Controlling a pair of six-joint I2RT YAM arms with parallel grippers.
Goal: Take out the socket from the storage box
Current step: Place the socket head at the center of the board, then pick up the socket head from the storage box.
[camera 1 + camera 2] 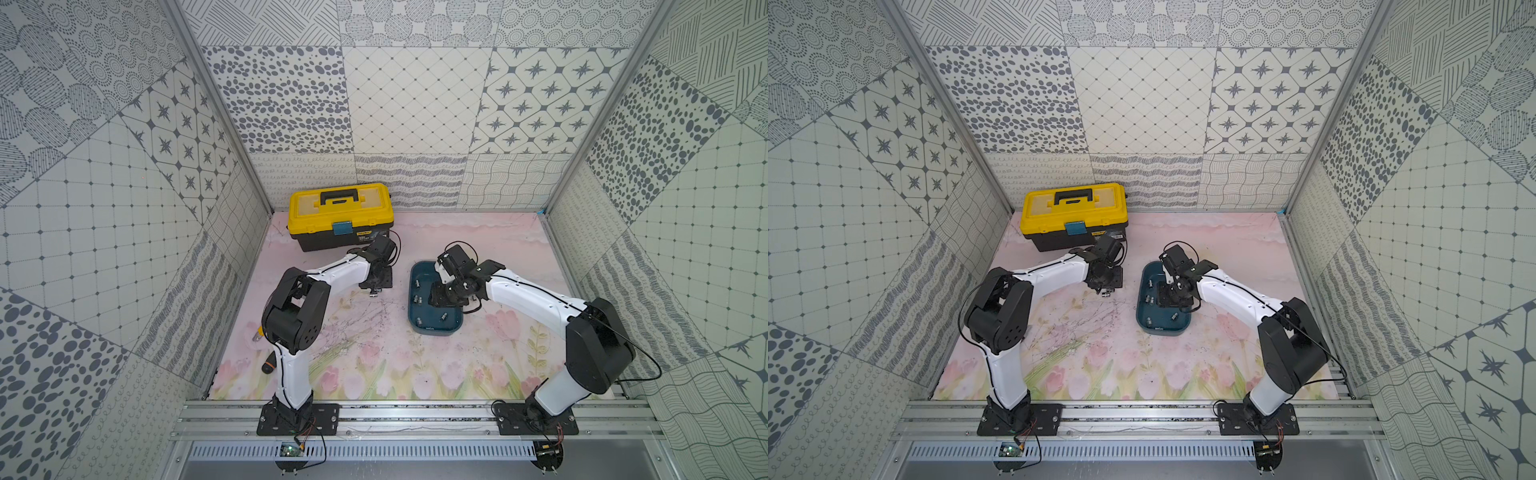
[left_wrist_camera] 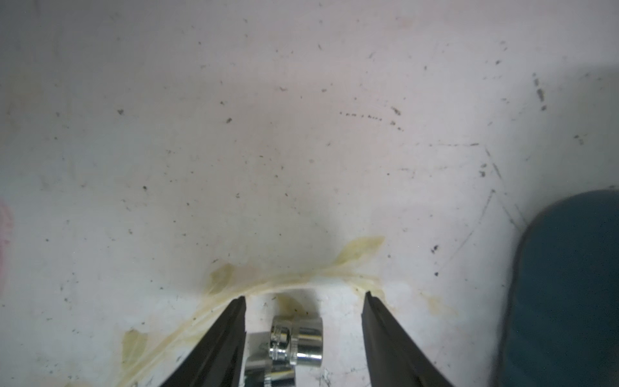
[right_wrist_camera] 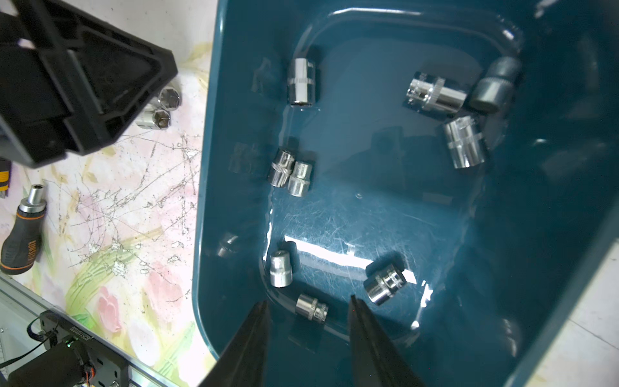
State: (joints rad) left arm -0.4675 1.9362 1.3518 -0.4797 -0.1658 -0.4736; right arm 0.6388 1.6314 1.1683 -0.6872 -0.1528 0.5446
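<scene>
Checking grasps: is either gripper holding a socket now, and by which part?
Nothing is held: the left gripper and right gripper both stand open.

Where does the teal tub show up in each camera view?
Top view: teal tub right of centre on the mat.
Top view: near the centre.
Left wrist: blurred, cut off by the frame.
Right wrist: fills most of the picture.
Shared landmark: the socket pair lying on the mat beside it.
</scene>
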